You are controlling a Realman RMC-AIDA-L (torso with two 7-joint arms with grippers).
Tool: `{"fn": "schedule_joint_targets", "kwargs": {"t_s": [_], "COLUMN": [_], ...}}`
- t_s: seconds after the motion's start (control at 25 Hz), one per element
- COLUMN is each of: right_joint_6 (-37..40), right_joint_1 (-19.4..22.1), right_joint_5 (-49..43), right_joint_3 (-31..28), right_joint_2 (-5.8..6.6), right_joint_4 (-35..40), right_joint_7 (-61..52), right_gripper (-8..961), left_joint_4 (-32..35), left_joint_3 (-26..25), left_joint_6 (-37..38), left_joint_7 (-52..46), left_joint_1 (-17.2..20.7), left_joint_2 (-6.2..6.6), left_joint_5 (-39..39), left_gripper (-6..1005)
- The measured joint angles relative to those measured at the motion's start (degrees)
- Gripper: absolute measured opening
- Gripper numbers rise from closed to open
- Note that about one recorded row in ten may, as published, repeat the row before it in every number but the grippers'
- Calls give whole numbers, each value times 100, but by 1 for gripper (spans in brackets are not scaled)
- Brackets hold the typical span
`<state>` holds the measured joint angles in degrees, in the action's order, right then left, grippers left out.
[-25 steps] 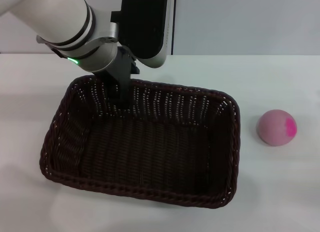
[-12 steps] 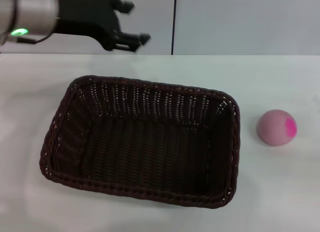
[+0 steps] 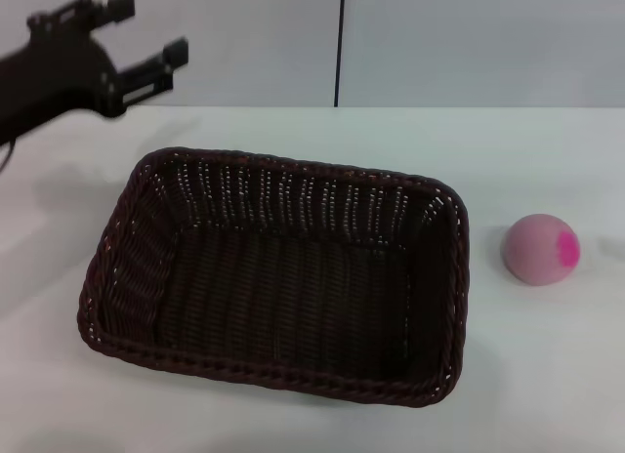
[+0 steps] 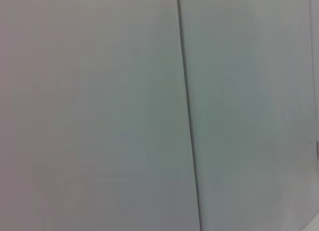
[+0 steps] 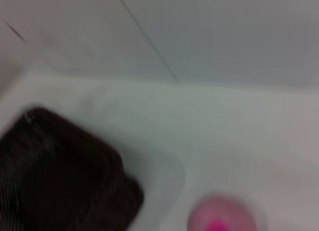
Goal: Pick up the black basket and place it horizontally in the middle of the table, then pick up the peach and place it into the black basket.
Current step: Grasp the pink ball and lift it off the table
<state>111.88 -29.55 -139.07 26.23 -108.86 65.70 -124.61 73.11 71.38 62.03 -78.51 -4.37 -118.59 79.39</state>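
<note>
The black basket [image 3: 278,272] lies lengthwise across the middle of the white table [image 3: 527,150], empty. The peach [image 3: 540,248], pale pink with a magenta patch, sits on the table just right of the basket, apart from it. My left gripper [image 3: 146,35] is open and empty, raised above the table's far left, clear of the basket's back left corner. My right gripper is out of the head view. The right wrist view shows a corner of the basket [image 5: 60,176] and the peach [image 5: 222,216] to the right of it. The left wrist view shows only the wall.
A grey wall with a dark vertical seam [image 3: 339,43] stands behind the table's far edge. Bare tabletop lies in front of, behind and to the right of the basket.
My left gripper has let go of the basket's back rim, risen, and swung away to the far left. The basket and the peach have stayed in place.
</note>
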Motion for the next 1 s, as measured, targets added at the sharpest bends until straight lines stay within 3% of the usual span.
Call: {"fn": "schedule_joint_targets", "kwargs": {"t_s": [0.12,0.16,0.28,0.68,1.0], "right_joint_6": [63,49,-180,-1615,-2149], "right_joint_1": [-472,-568,-802,-935,-889], "right_joint_5": [-878,-1022,-1172,-1204,-1334], "right_joint_3": [15,22,292,1410,1458], "right_joint_2": [-65,-112,-227,-380,-422], "right_joint_4": [-137,-184,-613,-1730,-1739], "right_joint_7": [-227,-253,-415,-969,-1246], "right_gripper": [642,640,633,611,593], "left_joint_4": [-272,-609,-775,-1036,-1100], "left_joint_3": [88,142,147,132,108], "left_joint_6": [-2,10,21,51,48], "left_joint_7": [299,512,553,560,564], "left_joint_1": [79,124,135,162,120], "left_joint_2": [3,5,5,18,21], "left_joint_5": [-249,-420,-454,-483,-489], "left_gripper": [758,759,759,758,755]}}
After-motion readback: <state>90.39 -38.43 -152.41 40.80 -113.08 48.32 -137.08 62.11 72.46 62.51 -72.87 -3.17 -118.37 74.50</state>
